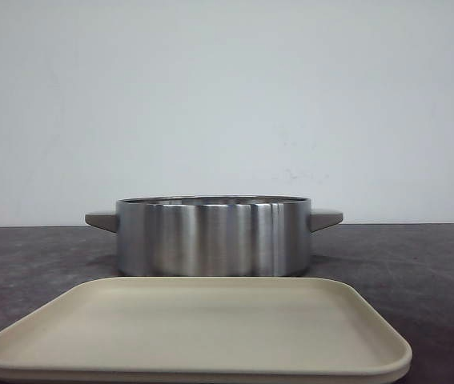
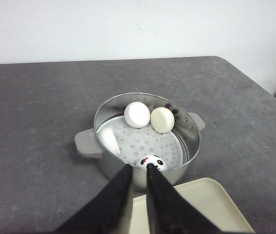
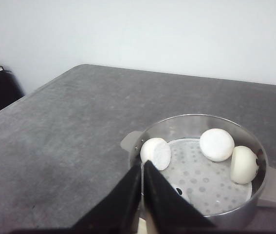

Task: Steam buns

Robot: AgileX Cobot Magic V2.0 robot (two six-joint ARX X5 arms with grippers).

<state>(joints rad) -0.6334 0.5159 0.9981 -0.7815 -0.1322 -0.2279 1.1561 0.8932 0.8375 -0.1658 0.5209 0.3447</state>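
Several white buns lie on the perforated steamer plate inside the steel pot (image 1: 213,236). In the left wrist view two buns (image 2: 137,114) (image 2: 162,120) lean at the far wall, one (image 2: 109,140) rests by the handle side, and a panda-faced bun (image 2: 151,162) sits at the near rim. My left gripper (image 2: 138,167) hovers above the pot's near rim, slightly open and holding nothing. My right gripper (image 3: 142,163) is shut and empty over the pot's edge, beside a bun (image 3: 156,153). The front view shows neither gripper.
A beige tray (image 1: 194,328) lies empty in front of the pot, below both grippers. The pot (image 2: 113,168) has grey side handles (image 2: 87,144). The dark grey table ends at a white wall; its rounded corner shows in both wrist views.
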